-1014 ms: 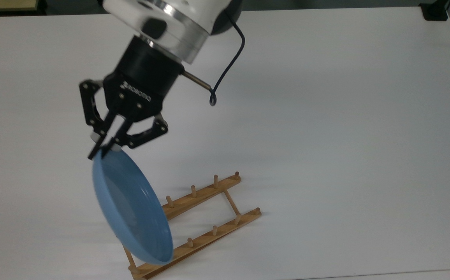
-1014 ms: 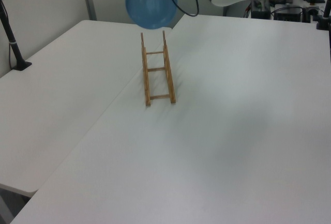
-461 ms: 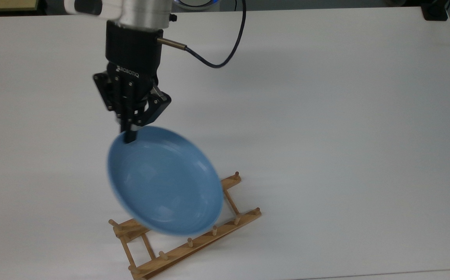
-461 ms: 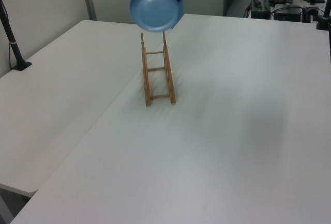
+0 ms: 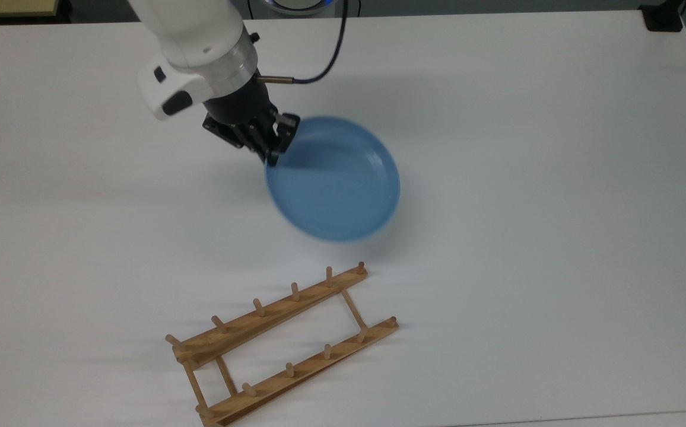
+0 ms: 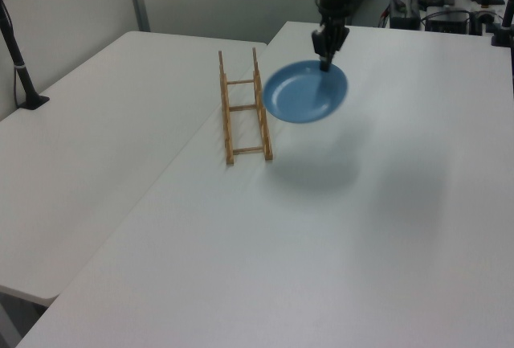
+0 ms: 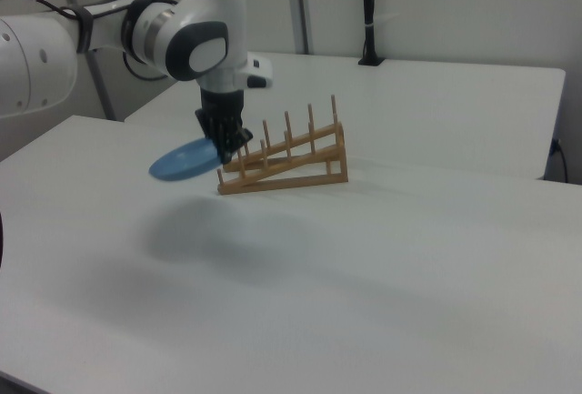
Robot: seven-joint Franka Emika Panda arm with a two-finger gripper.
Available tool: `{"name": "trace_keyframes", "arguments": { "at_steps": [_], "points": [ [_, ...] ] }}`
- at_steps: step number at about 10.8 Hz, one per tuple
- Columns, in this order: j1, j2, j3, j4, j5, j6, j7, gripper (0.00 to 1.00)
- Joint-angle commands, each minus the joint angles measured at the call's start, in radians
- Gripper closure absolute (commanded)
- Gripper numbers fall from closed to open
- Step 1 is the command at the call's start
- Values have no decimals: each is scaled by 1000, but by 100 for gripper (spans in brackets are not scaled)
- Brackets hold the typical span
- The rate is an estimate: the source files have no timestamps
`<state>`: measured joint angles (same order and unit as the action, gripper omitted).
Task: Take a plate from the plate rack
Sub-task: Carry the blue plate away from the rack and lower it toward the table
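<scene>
A: Right, largest first. White table [image 5: 556, 178], bare apart from the plate rack [image 5: 283, 344], which sits toward the near edge in the top view, every peg free. Any writing legible?

B: None readable now. Half a second ago the top view showed white lettering on the gripper body; at the present angle it cannot be made out.

A: Arm?

B: White arm [image 7: 173, 35] reaches down from the top view's far left. Black cable [image 5: 328, 56] loops off the wrist.

A: Plate?

B: Plate [image 5: 334, 178], light blue, held in the air, nearly level, hollow side up. It is well apart from the rack, on the rack's far side in the top view, to the rack's right in the left view [image 6: 305, 91]. Half a second ago it hung tilted directly above the rack; it has since swung away and flattened.

A: Gripper?

B: Gripper [image 5: 272, 155] is clamped on the plate's rim at the top view's left edge of the dish, fingers pointing down.
</scene>
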<state>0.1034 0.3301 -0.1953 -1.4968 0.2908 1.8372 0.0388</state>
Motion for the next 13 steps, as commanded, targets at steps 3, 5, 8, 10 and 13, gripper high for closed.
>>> {"name": "trace_keyframes", "arguments": {
  "at_steps": [3, 5, 8, 10, 13],
  "points": [
    [-42, 9, -6, -164, -96, -55, -290, 100],
    [-57, 50, -7, -190, -120, 37, -293, 100],
    [-77, 70, -10, -255, -145, 145, -373, 95],
    [-88, 84, -21, -269, -200, 143, -385, 68],
    [-90, 78, -29, -275, -237, 131, -386, 9]
  ]
}}
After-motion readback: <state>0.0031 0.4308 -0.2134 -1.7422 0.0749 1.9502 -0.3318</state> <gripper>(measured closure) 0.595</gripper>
